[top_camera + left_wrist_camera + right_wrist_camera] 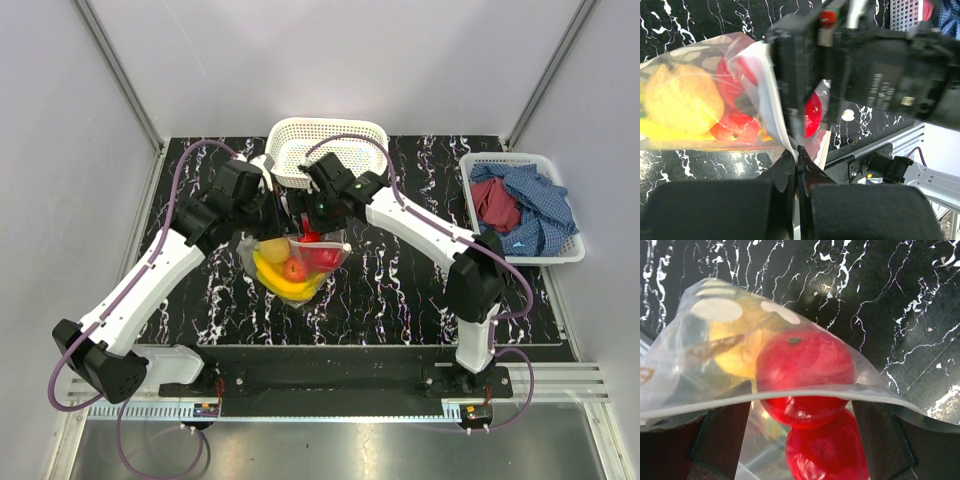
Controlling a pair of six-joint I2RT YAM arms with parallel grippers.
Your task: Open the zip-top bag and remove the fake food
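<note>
Bag [292, 262] of clear dotted plastic is seen at the centre of the frame, against the black marbled worktop [420, 290]. Fake food [291, 272] is packed inside: a banana with red and yellow fruits. The bag's edge is pinched by the clenched left tool [798, 152]. The right tool [312, 212] is released, its fingers [720, 440] spread wide inside the bag's mouth.

Both arms are built of white shells [150, 275] linked by black joints [475, 282] (purple cables [177, 190] are looped alongside); black fingers [782, 175] are fitted.
</note>
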